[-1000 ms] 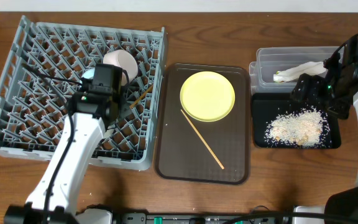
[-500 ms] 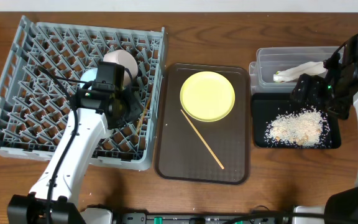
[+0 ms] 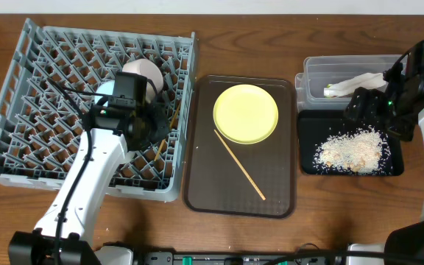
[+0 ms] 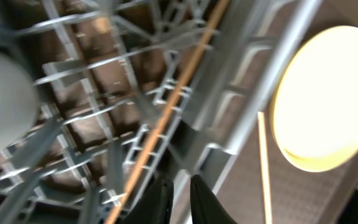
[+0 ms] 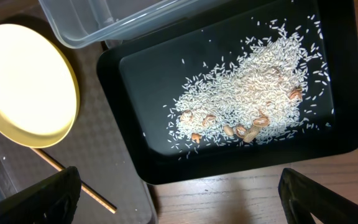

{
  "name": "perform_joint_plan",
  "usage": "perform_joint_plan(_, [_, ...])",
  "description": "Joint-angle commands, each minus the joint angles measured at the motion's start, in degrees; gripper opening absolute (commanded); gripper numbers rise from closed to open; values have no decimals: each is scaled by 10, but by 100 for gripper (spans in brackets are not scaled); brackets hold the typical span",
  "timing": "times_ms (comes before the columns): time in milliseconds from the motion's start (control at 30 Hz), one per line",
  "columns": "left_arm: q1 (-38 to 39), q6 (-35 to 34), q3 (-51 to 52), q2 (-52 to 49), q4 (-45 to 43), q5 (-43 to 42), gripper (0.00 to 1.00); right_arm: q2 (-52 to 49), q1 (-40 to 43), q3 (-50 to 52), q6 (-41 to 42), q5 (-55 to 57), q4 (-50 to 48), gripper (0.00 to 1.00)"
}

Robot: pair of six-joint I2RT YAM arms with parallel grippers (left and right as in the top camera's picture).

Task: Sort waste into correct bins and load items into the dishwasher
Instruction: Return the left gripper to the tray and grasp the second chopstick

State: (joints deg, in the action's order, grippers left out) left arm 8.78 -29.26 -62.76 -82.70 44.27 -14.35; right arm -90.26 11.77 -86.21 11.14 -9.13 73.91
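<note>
The grey dish rack (image 3: 20,110) holds a white cup (image 3: 144,73) and a light blue bowl (image 3: 105,88), half hidden by my left arm. My left gripper (image 3: 157,124) hangs over the rack's right side. In the left wrist view (image 4: 182,186) its jaws are almost together with nothing between them. A chopstick (image 4: 173,93) lies in the rack just left of them. The yellow plate (image 3: 246,112) sits on the brown tray (image 3: 205,184). My right gripper (image 3: 366,110) is wide open above the black tray (image 3: 396,165) of rice scraps (image 3: 350,149).
The clear tub (image 3: 315,73) behind the black tray holds the white napkin (image 3: 359,81) and a green wrapper (image 3: 330,90). A second chopstick (image 3: 239,163) lies on the brown tray in front of the plate. The right wrist view shows bare wood beside the black tray (image 5: 123,106).
The chopstick at my left gripper has dropped from a raised tilt to lie along the rack's right side. My left wrist has turned a little. The right arm has not moved.
</note>
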Motion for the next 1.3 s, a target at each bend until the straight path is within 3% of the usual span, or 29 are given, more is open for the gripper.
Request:
perform_joint_plan(0, [23, 40, -8, 14, -10, -38, 16, 11, 2, -10, 4, 3, 0, 99])
perform_joint_plan(167, [90, 57, -7, 14, -31, -21, 35, 11, 2, -10, 4, 3, 0, 99])
perform_joint_plan(333, [167, 32, -7, 10, -32, 21, 37, 11, 2, -10, 4, 3, 1, 99])
perform_joint_plan(500, [238, -61, -5, -24, -34, 41, 38, 11, 2, -10, 4, 3, 1, 99])
perform_joint_plan(533, [252, -82, -5, -35, -35, 50, 44, 11, 2, -10, 4, 3, 1, 99])
perform_joint_plan(667, [298, -136, -5, -93, -54, 61, 45, 11, 2, -10, 4, 3, 3, 99])
perform_joint_plan(800, [329, -146, -5, -154, -109, 61, 45, 11, 2, -10, 4, 3, 3, 99])
perform_joint_plan(1000, [338, -166, -5, -213, -168, 74, 43, 11, 2, -10, 4, 3, 3, 99])
perform_joint_plan(1267, [338, -176, -5, -238, -170, 91, 38, 11, 2, -10, 4, 3, 3, 99])
